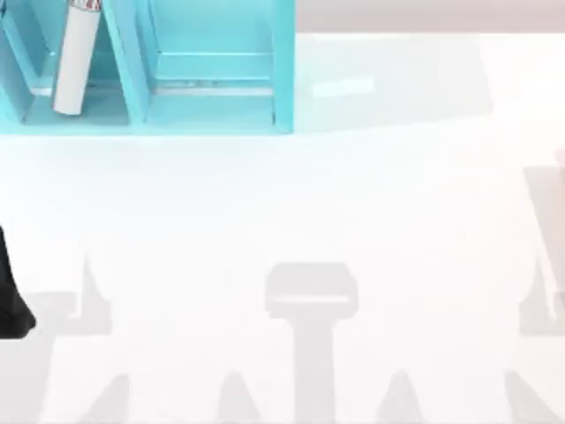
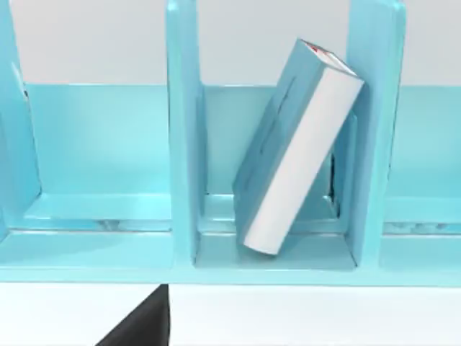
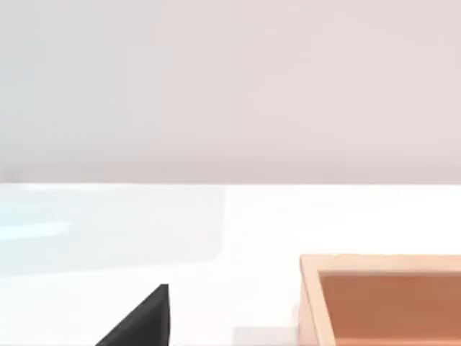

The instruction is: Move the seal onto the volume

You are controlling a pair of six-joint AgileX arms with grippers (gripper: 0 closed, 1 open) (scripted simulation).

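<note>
The seal is out of view. My left arm (image 1: 13, 291) is a dark shape at the table's left edge, parked. A black wedge of my left gripper (image 2: 140, 321) juts in at the left wrist view's edge and faces the teal shelf unit. A like black wedge of my right gripper (image 3: 140, 321) hangs over bare white table in the right wrist view. Nothing is seen between the fingers of either one.
A teal shelf unit (image 1: 282, 71) with compartments stands at the table's back left. The white, red-marked volume with a teal side (image 2: 295, 151) leans inside it, also seen from above as a white leaning object (image 1: 75, 57). A wooden box (image 3: 310, 303) lies near my right gripper.
</note>
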